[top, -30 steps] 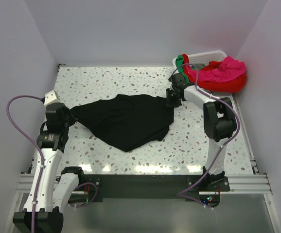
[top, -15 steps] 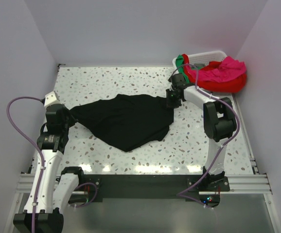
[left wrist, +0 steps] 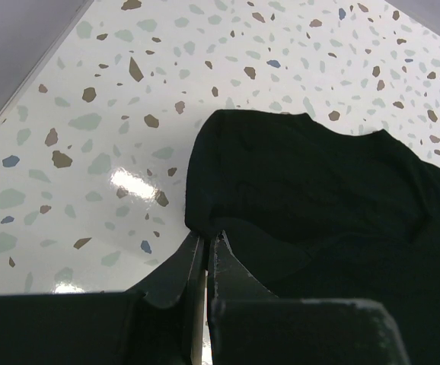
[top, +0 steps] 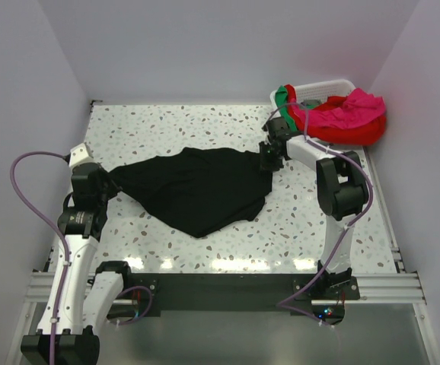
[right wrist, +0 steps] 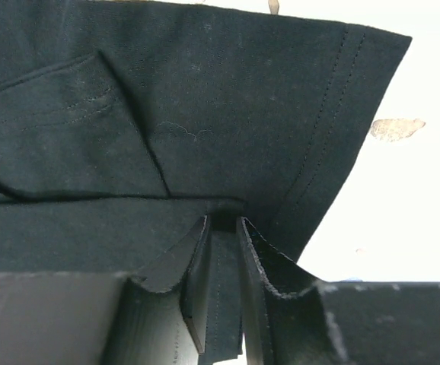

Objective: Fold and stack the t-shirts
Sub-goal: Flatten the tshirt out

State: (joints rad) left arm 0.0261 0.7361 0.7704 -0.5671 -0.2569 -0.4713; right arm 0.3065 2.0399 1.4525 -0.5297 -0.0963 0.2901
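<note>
A black t-shirt point(top: 197, 186) lies stretched across the middle of the speckled table point(top: 167, 125), lifted only at its left tip. My left gripper point(top: 107, 182) is shut on its left tip; in the left wrist view the jaws pinch the cloth point(left wrist: 296, 182) at its near edge point(left wrist: 206, 234). My right gripper point(top: 266, 162) is still partly open around the shirt's right corner; in the right wrist view a fold of hemmed black fabric point(right wrist: 205, 114) runs down between the jaws point(right wrist: 223, 224). Red point(top: 342, 129), magenta-pink point(top: 353, 105) and green point(top: 283, 100) shirts are heaped in the basket at the back right.
The white slatted basket point(top: 323, 86) stands in the back right corner, close behind the right arm. Grey walls enclose the table on the left, back and right. A purple cable point(top: 22, 190) loops off the left arm.
The right gripper has barely moved, and the shirt's right corner lies where it was. The left arm and the shirt's left tip have not moved.
</note>
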